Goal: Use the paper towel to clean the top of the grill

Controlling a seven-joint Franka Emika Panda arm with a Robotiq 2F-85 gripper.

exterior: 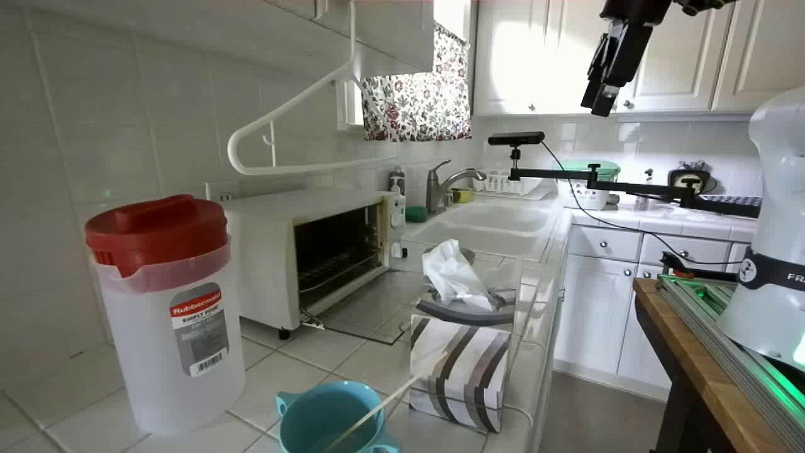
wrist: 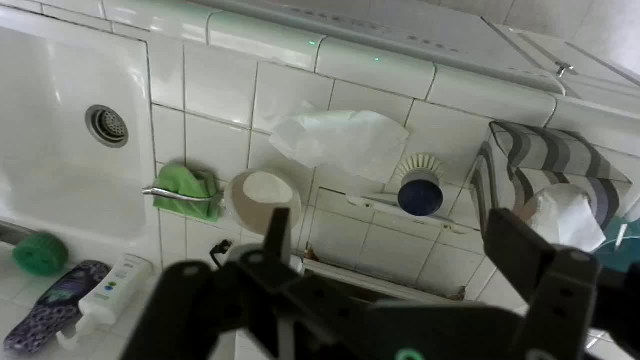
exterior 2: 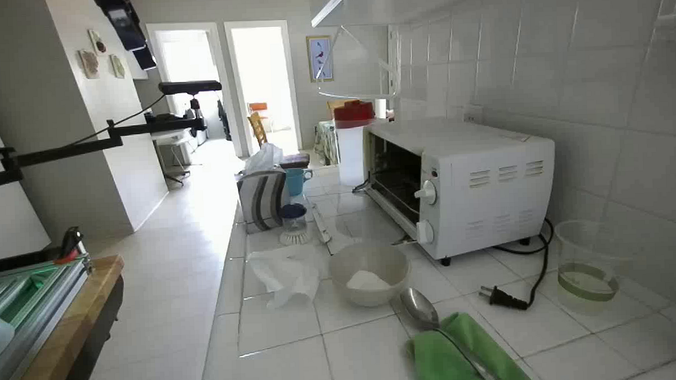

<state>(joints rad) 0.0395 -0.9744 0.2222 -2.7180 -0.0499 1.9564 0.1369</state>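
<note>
One hand [wrist: 390,220] hangs above the table [exterior 2: 281,341], its two fingers [wrist: 517,242] spread wide. One grill [exterior 2: 495,190], its door [exterior: 371,308] lowered, stands near the wall [exterior 2: 616,118] in both exterior views; in the wrist view the hand hides most of it. One loose towel [exterior 2: 287,276] lies in front of it, just beside one bowl [exterior 2: 369,273] and near one brush [exterior 2: 294,214]. A second sheet [exterior: 453,277] sticks up from the one box [exterior: 471,377]. One spoon [exterior 2: 418,308] rests across one cloth [exterior 2: 461,349]. Only the wrist view shows the drain [wrist: 107,126]. One mug [exterior: 333,418] is cut off at the lower edge of an exterior view.
</note>
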